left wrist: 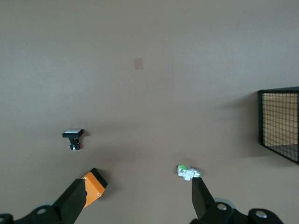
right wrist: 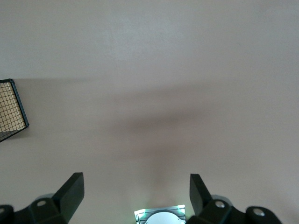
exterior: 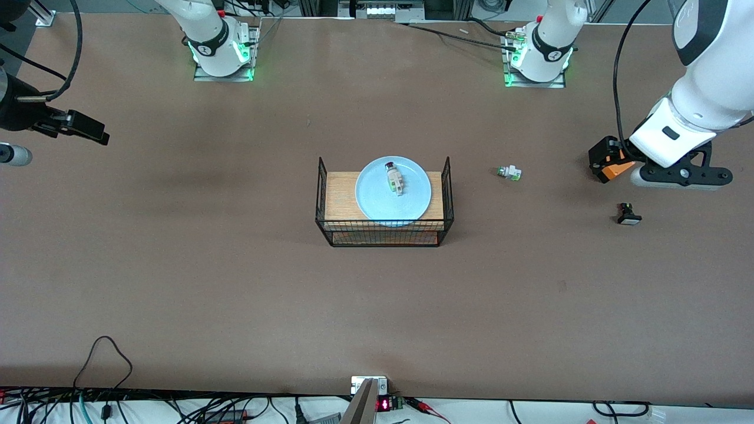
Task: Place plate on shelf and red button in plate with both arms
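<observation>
Plate [exterior: 393, 188], light blue, lies on the wooden top shelf of the wire rack [exterior: 384, 224] at mid-table, and the red button [exterior: 394, 178] lies on the plate, its red cap pointing toward the robots' bases. Judged from this layout, both placements appear complete and the task stands at its closing step. Left gripper [exterior: 607, 160] hangs over the table at the left arm's end, jaws spread and holding nothing. Right gripper [exterior: 82, 126] hangs over the right arm's end of the table, jaws likewise spread and empty. Three distractor objects remain on the table toward the left arm's end: the white-green switch [exterior: 509, 172], near the rack, the black switch [exterior: 628, 214], nearer the front camera, just below the left gripper, and an orange-and-black object, partly hidden by that gripper. No further grasp appears called for; the next move needs only that both arms keep clear of the rack.
</observation>
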Action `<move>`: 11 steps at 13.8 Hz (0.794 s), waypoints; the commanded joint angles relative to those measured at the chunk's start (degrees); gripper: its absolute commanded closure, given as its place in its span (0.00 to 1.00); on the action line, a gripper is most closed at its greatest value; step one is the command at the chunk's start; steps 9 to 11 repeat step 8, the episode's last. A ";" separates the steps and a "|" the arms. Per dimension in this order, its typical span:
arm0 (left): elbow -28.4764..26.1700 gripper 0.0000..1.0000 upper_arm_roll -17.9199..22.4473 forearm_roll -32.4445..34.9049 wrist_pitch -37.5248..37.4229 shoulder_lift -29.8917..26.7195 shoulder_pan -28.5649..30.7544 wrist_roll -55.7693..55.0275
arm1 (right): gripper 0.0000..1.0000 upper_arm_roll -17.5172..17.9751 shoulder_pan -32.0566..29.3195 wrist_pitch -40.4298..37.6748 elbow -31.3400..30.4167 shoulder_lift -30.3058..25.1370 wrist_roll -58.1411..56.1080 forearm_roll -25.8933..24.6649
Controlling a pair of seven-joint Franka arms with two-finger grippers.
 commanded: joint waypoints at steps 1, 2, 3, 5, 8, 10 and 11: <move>-1.55 0.00 0.91 -0.75 0.92 -1.21 -1.09 2.59 | 0.00 0.41 -0.29 -0.39 1.53 0.68 0.04 -0.41; -1.38 0.00 0.73 -0.58 0.92 -1.12 -1.09 2.42 | 0.00 0.50 -0.29 -0.39 1.53 0.68 -0.05 -0.41; -1.12 0.00 0.64 -0.58 0.92 -1.12 -1.00 2.59 | 0.00 0.41 -0.29 -0.39 1.53 0.68 -0.05 -0.41; -0.94 0.00 0.73 -0.75 0.92 -0.60 -0.57 2.50 | 0.00 0.50 -0.12 -0.39 1.53 0.68 -0.05 -0.41; -0.68 0.00 0.73 -0.67 1.01 -0.42 -0.56 2.59 | 0.00 0.50 -0.12 -0.48 1.53 0.68 -0.05 -0.41; -0.68 0.00 0.73 -0.67 1.01 -0.42 -0.56 2.59 | 0.00 0.50 -0.12 -0.48 1.53 0.68 -0.05 -0.41; -0.68 0.00 0.73 -0.67 1.01 -0.42 -0.56 2.59 | 0.00 0.50 -0.12 -0.48 1.53 0.68 -0.05 -0.41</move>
